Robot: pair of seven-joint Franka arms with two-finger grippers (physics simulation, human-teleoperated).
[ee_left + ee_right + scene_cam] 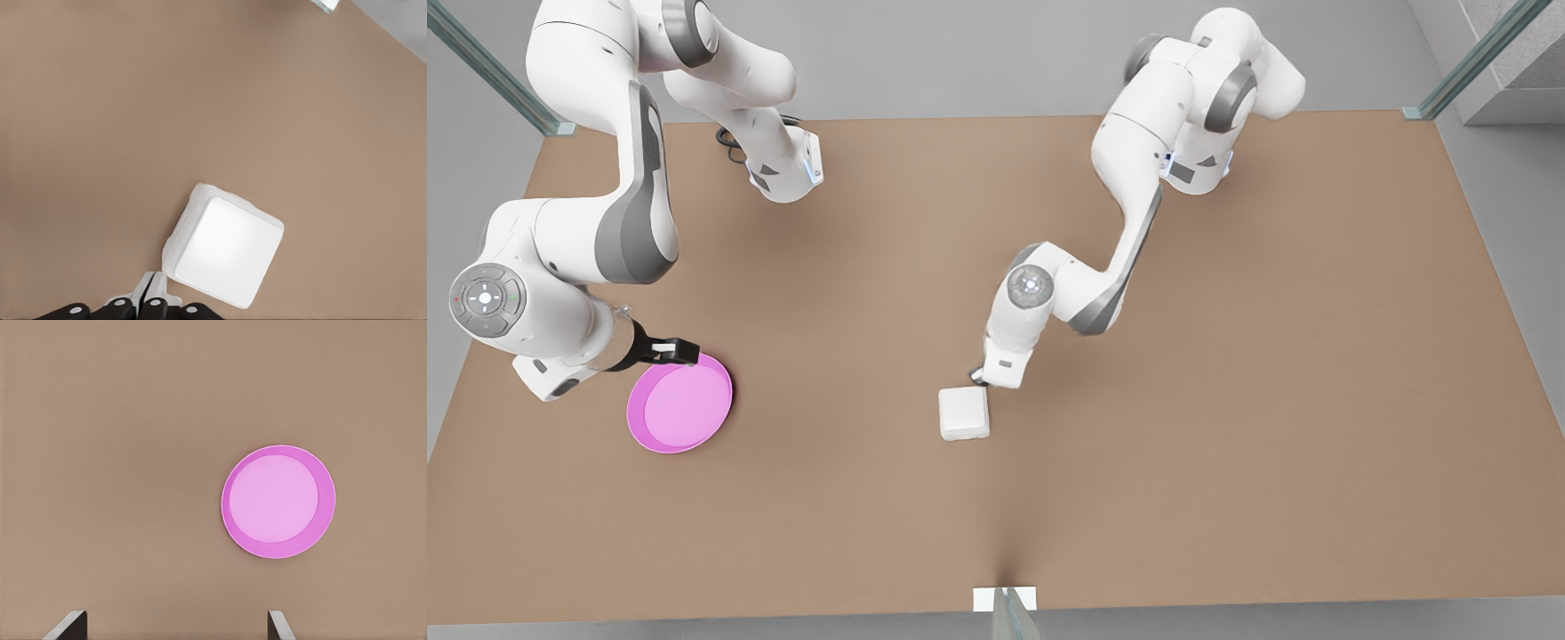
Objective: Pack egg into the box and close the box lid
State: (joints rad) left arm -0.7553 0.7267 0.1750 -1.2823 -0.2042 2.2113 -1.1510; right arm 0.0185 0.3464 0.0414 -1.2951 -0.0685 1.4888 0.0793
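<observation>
Left gripper (980, 380): hanging low at one corner of the box, fingers (152, 292) pressed together with nothing between them.
Box (964, 413): white square carton on the brown table (1227, 400), just beside the left gripper's tips; whether they touch it cannot be told.
Box lid (228, 252): lying flat over the carton, shut, its raised panel facing up.
Right gripper (680, 351): held above the near rim of the pink plate, fingers (69, 625) spread wide apart, holding nothing.
Pink plate (680, 407): round, bare inside, directly under the right gripper and well apart from the box.
</observation>
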